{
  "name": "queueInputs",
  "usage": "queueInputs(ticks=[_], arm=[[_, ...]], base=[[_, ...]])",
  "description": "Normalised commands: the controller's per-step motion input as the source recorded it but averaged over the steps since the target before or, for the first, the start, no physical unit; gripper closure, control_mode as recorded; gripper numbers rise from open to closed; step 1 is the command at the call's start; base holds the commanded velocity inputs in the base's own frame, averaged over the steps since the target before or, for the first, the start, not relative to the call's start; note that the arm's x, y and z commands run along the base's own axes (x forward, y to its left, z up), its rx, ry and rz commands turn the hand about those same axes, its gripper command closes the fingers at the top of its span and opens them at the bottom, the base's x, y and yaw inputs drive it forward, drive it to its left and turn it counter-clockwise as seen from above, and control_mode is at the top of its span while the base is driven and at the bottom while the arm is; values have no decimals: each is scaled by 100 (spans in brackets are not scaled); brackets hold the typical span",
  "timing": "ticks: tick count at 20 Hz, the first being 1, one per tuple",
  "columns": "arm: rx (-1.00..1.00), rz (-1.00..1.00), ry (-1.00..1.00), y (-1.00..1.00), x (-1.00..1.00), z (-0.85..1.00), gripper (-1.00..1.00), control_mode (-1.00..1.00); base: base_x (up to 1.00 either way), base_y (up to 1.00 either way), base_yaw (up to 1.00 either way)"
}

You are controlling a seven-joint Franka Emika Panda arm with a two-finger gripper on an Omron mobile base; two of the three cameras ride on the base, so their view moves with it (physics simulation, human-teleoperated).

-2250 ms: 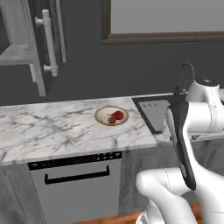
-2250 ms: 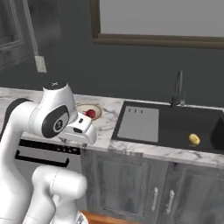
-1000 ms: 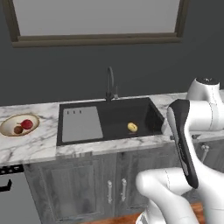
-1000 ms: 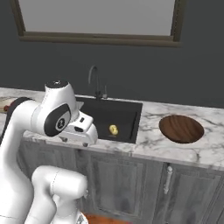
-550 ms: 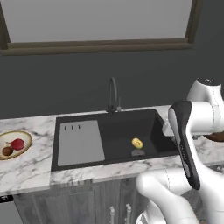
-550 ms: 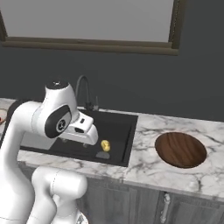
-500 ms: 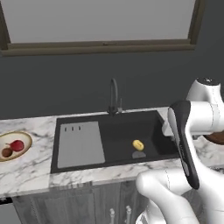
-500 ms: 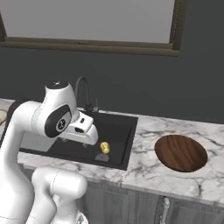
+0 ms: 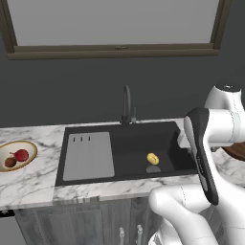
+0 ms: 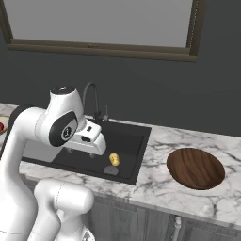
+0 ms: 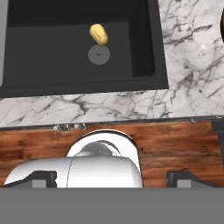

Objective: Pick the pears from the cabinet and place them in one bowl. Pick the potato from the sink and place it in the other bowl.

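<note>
- Potato (image 9: 152,158) lies on the floor of the black sink (image 9: 139,143), right of centre in the left base view, just above the round grey drain (image 9: 153,169).
- In the hand view its long axis runs from upper left to lower right, blunt ends both ways.
- Gripper (image 11: 112,179) hangs over the wooden floor in front of the counter, fingers (image 11: 43,179) spread wide, holding nothing.
- Pears (image 9: 16,157), red and brown, sit in the cream bowl (image 9: 29,146) at the left edge.
- Dark brown bowl (image 10: 196,168) rests on the marble counter (image 10: 160,141) at the right of the right base view.
</note>
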Motion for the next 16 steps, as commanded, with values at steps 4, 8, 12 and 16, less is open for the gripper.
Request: queueInputs(ticks=[4,8,12,16], arm=[[0,0,0,0,0,0,-100,-100],[1,0,3,-5,37,-14,-100,-100],[-2,0,-9,0,95,-44,-100,-100],[-11,0,-18,6,86,-26,-100,-100]], base=[[0,0,0],[0,0,0],[0,0,0],[0,0,0]])
